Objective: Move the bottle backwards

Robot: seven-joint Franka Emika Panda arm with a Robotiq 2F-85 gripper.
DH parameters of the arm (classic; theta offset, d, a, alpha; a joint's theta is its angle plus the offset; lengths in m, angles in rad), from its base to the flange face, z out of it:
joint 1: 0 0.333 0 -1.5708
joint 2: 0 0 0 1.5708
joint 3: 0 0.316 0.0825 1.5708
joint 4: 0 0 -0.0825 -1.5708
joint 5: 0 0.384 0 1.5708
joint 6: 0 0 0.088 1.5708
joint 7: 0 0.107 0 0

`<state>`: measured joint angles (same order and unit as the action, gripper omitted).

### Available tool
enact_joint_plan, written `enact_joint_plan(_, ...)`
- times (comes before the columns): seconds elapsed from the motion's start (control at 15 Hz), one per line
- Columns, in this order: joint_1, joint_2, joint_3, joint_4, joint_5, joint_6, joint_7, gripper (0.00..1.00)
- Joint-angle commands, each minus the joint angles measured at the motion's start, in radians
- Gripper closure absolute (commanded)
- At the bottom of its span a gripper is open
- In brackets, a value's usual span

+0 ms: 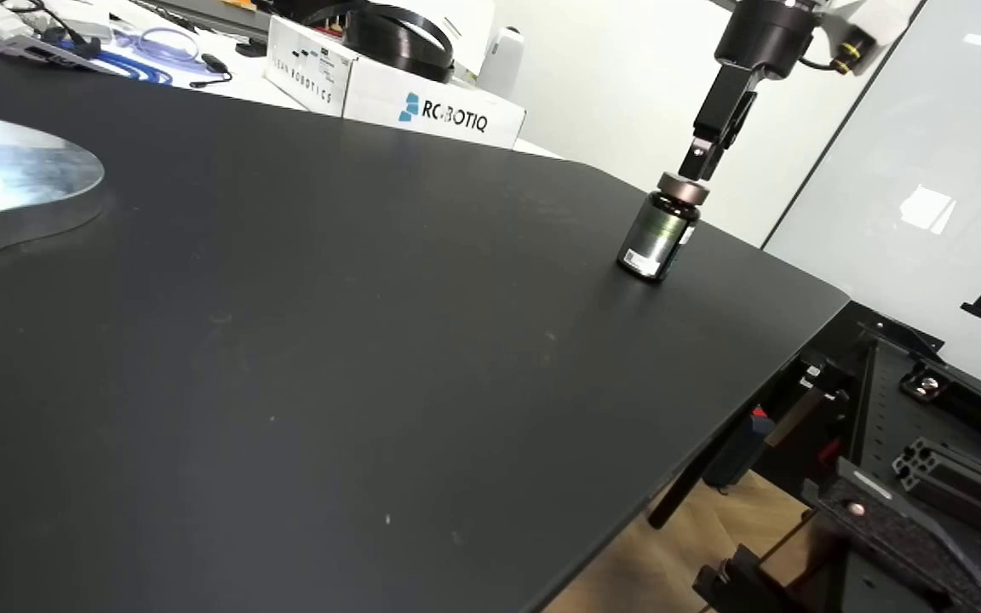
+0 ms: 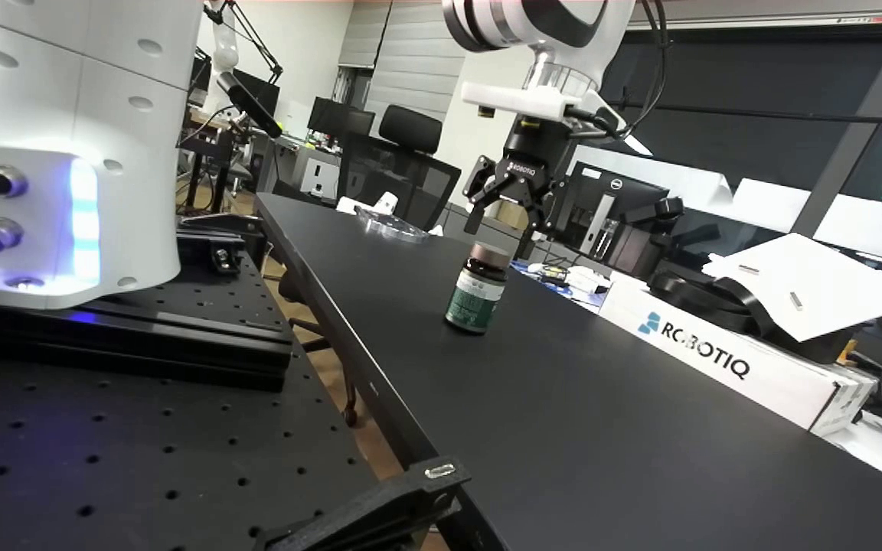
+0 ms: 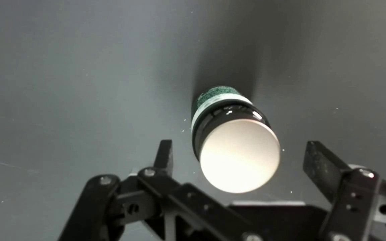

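Note:
The small bottle has a brownish cap, a dark shoulder and a green, silvery label. It stands upright on the black table [image 1: 354, 340] in both exterior views [image 1: 657, 238] [image 2: 476, 297]. In the wrist view its cap [image 3: 240, 156] lies between the two fingers. My gripper [image 3: 240, 149] is open, with a gap between each finger and the cap. In both exterior views the gripper [image 1: 697, 163] [image 2: 498, 233] is at or just above cap height, close to the bottle. Its fingers are not seen touching the bottle.
A white Robotiq box [image 1: 435, 111] stands along one long table side, also in an exterior view [image 2: 717, 356]. A shiny rounded plate [image 1: 22, 179] lies toward one table end. The white robot base [image 2: 66, 99] stands on a black perforated bench beside the table's edge.

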<state>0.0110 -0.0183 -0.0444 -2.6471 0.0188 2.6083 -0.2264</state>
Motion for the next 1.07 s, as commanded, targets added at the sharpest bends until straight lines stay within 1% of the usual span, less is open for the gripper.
enact_joint_plan(0.0, -0.006, 0.051, 0.017, 0.034, 0.015, 0.012, 0.007, 0.0)
enact_joint_plan(0.07, -0.007, 0.059, 0.019, 0.036, 0.008, 0.023, 0.003, 0.0)
enact_joint_plan(0.13, -0.009, 0.065, 0.02, 0.037, 0.004, 0.036, 0.007, 0.25)
enact_joint_plan(0.2, -0.009, 0.069, 0.021, 0.04, 0.012, 0.037, 0.001, 0.26)
enact_joint_plan(0.33, -0.01, 0.068, 0.024, 0.045, 0.018, 0.029, -0.001, 0.4)
enact_joint_plan(0.53, -0.01, 0.035, 0.029, 0.059, 0.054, -0.032, -0.022, 0.61)
enact_joint_plan(0.6, -0.009, 0.012, 0.031, 0.061, 0.06, -0.054, -0.019, 0.64)
enact_joint_plan(0.8, -0.004, -0.081, 0.033, 0.056, 0.023, -0.121, 0.005, 0.64)
enact_joint_plan(0.93, 0.001, -0.165, 0.033, 0.042, 0.047, -0.167, -0.006, 0.64)
enact_joint_plan(1.0, 0.001, -0.068, 0.03, 0.06, 0.036, -0.111, -0.008, 0.64)
